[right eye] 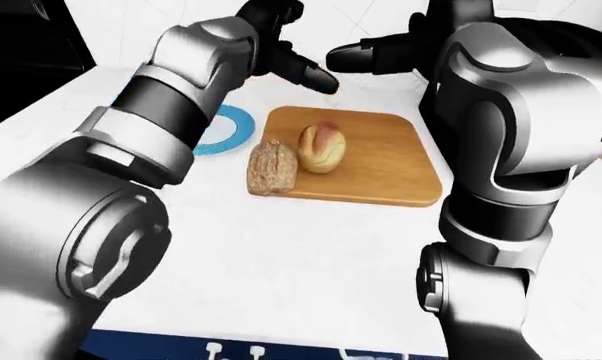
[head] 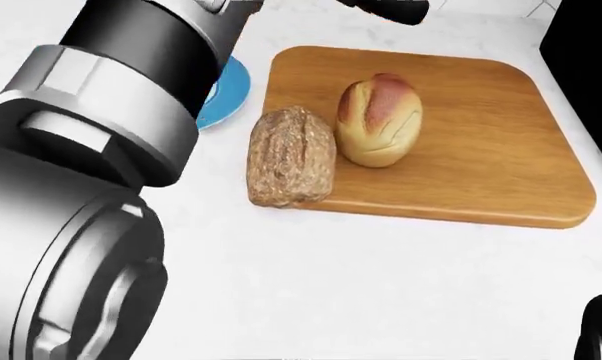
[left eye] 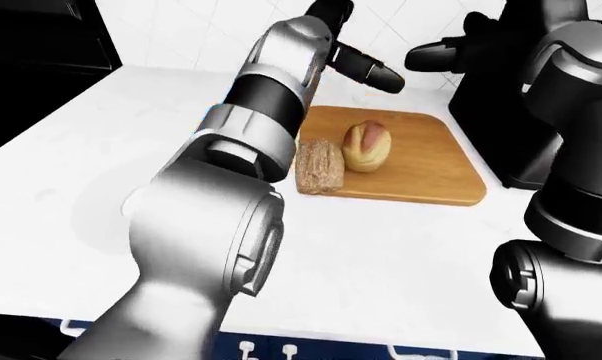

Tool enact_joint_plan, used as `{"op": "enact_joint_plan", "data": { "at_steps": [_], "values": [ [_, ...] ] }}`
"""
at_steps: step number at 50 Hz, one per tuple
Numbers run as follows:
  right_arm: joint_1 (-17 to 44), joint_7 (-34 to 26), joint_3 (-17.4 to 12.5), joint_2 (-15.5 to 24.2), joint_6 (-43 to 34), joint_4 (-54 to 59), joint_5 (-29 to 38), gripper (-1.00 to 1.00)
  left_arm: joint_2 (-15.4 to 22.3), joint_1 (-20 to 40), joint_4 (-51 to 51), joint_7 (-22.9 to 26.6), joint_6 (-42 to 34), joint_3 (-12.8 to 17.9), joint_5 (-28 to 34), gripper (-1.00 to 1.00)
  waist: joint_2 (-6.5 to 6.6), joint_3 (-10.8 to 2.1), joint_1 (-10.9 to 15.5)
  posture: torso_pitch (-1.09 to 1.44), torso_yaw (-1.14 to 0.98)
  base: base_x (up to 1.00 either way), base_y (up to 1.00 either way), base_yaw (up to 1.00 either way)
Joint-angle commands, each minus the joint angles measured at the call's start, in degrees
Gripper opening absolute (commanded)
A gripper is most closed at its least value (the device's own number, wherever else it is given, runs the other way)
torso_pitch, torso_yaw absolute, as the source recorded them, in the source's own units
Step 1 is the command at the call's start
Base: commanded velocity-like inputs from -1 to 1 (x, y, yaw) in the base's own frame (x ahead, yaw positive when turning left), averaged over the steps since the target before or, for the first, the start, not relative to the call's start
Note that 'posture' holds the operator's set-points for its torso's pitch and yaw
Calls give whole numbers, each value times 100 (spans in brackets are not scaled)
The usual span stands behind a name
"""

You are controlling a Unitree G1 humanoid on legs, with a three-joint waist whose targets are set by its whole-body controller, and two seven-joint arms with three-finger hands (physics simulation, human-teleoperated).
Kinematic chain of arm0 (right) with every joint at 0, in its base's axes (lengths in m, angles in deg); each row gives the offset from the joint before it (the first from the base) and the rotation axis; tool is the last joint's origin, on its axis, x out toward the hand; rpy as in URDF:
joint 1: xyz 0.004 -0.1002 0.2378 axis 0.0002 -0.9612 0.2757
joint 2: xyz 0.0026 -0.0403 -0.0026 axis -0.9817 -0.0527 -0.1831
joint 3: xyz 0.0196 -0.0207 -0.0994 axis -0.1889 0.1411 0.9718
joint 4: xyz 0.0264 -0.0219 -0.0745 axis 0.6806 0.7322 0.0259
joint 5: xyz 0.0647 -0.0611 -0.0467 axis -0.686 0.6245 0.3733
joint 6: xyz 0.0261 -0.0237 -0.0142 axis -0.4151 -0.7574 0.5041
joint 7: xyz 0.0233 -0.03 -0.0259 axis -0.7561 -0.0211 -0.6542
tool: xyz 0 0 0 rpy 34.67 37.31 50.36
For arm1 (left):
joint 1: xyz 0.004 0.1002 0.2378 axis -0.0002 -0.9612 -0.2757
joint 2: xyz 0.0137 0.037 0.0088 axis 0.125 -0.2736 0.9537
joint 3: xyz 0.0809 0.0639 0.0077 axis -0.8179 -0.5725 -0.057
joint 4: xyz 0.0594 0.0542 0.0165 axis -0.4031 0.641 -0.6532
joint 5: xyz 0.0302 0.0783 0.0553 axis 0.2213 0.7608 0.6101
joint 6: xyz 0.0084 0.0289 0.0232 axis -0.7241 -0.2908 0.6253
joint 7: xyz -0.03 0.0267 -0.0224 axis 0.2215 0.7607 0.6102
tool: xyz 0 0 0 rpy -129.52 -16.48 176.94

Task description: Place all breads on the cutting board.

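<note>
A golden bread roll (head: 379, 120) lies on the wooden cutting board (head: 501, 150), left of its middle. A brown seeded loaf (head: 291, 155) rests at the board's left edge, touching the roll and partly overhanging the white counter. My left hand (left eye: 384, 73) hovers open above the top edge of the board, clear of both breads; in the head view only its dark fingertips (head: 393, 9) show at the top. My right hand (right eye: 366, 52) is raised over the board's top right, fingers stretched out and holding nothing.
A blue-rimmed plate (head: 226, 94) sits on the counter just left of the board, mostly behind my left arm. A tall black appliance (left eye: 501, 112) stands right of the board. White counter (head: 381, 285) spreads below the board.
</note>
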Motion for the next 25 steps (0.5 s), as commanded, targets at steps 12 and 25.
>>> {"op": "enact_joint_plan", "data": {
  "at_steps": [12,25],
  "values": [
    [965,-235,471,-203,69,334,721,100,1293,295,-1053,-826,-155,-95,-1000,100,153,-148,-48,0,0,0,0,0],
    [971,-729,533,-215,-555,-662,1328,100,1784,-1615,-5731,-1545,-2083,-319,-1748,100,326,-114,-136,0,0,0,0,0]
  ]
}}
